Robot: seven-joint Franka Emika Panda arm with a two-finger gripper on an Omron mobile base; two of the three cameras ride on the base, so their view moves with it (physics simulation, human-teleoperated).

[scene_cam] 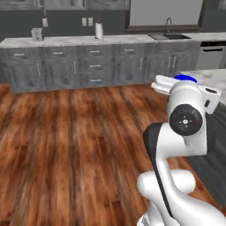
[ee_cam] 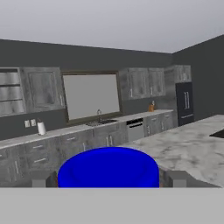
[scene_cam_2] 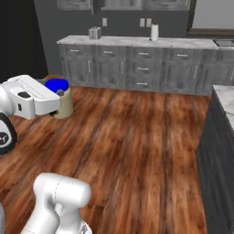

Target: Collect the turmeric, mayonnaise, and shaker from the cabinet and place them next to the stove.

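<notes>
Between the two dark finger tips of the gripper (ee_cam: 108, 177), at six o'clock in the hand view, sits the bright blue lid of the mayonnaise (ee_cam: 108, 168); a tip stands close on either side of the jar, so the jaws are spread wide around it and, as far as can be judged, clamped on it. In the right base view the cream jar with its blue lid (scene_cam_2: 58, 96) hangs at the end of the white hand at about nine o'clock, clear above the wooden floor (scene_cam_2: 137, 137). In the left base view a sliver of the lid (scene_cam: 185, 78) shows over the wrist at about two o'clock. A marbled island counter (ee_cam: 188, 148) spreads away at four o'clock in the hand view, with a dark corner that may be the stove (ee_cam: 218, 134) at its three o'clock edge. The far wall carries a sink (ee_cam: 101, 122) and a paper-towel roll (ee_cam: 41, 127). The step in hand appears to be the carry of the jar toward the cooktop. The next move calls for bringing the jar over bare counter beside that dark patch, lowering it upright, and only then releasing it.
</notes>
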